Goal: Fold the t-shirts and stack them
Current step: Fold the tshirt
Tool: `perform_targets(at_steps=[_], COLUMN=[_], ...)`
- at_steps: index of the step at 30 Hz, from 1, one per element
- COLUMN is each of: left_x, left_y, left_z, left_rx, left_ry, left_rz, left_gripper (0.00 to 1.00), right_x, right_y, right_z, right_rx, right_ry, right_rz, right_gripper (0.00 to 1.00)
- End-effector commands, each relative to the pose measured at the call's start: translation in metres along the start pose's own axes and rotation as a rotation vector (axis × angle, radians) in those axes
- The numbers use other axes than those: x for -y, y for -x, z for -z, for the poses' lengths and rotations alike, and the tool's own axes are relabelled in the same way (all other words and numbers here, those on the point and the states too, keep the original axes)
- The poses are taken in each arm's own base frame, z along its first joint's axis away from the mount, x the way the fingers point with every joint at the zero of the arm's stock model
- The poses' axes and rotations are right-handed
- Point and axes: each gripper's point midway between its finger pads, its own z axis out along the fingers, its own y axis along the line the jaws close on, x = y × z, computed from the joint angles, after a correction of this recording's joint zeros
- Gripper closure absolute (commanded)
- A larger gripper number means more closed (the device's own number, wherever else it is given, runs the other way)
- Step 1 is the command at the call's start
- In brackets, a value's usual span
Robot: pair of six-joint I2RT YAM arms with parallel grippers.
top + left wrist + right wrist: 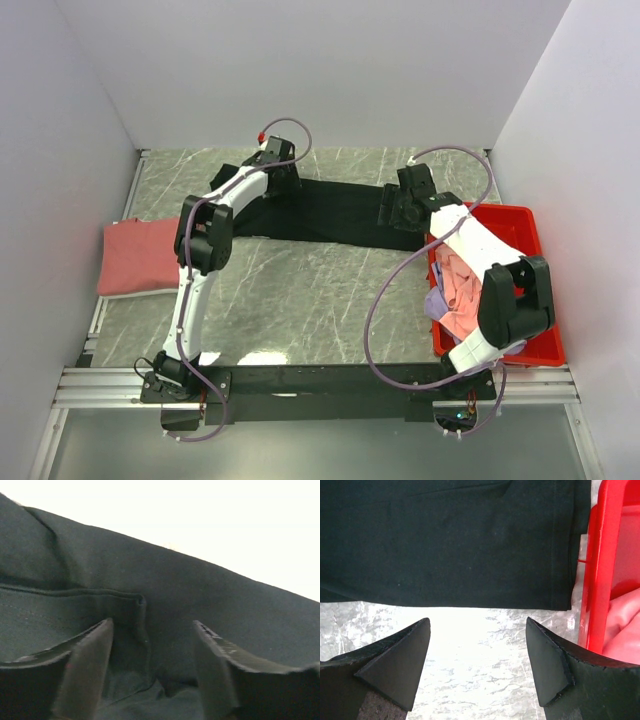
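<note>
Limply spread across the far counter (300, 290): black t-shirt (330, 212).
Both released: left pincer (152, 625) over a stitched fold, right pincer (477, 622) just short of the near hem; soft, light cloth, best pinched at hemmed corners.

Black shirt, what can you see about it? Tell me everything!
The black shirt is soft, dark cloth with stitched hems, lying spread in a wide band across the far side of the grey marbled table. Its right end reaches the red bin. The open left gripper straddles a folded hem; the open right gripper hovers at its near edge.
</note>
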Motion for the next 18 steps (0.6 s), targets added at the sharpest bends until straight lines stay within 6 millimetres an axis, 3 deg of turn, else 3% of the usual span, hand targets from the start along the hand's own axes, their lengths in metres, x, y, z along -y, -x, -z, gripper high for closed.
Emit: perform_targets(at_steps=[1, 4, 5, 9, 12, 15, 16, 18], left_x=[0.018, 0.026, 0.029, 0.023, 0.011, -0.011, -0.02, -0.035], left_y=[0.034, 0.047, 0.055, 0.068, 0.067, 0.054, 0.043, 0.038], left_z=[0.036, 0.061, 0.073, 0.094, 0.098, 0.091, 0.086, 0.081], left_rx=[0.088, 0.13, 0.149, 0.179, 0.177, 0.111, 0.08, 0.06], left_ry=[-0.055, -0.105, -0.123, -0.107, -0.096, -0.067, -0.047, -0.02], left_rz=[0.001, 0.006, 0.006, 0.021, 0.041, 0.096, 0.106, 0.138], left_gripper=[0.27, 0.11, 0.01, 0.0, 0.0, 0.0, 0.0, 0.01], right_x=[-0.003, -0.005, -0.007, -0.013, -0.022, -0.032, -0.032, -0.04], right_y=[0.021, 0.024, 0.027, 0.033, 0.037, 0.044, 0.041, 0.059], right_z=[0.003, 0.003, 0.003, -0.001, -0.008, -0.021, -0.033, -0.039], right_rx=[0.042, 0.045, 0.048, 0.04, 0.022, -0.006, -0.031, -0.012], right_ry=[-0.001, 0.004, 0.008, 0.018, 0.05, 0.061, 0.056, 0.055], right_rz=[-0.003, -0.002, -0.001, -0.005, 0.005, 0.016, 0.029, 0.031], right_gripper=[0.17, 0.17, 0.17, 0.17, 0.16, 0.17, 0.17, 0.16])
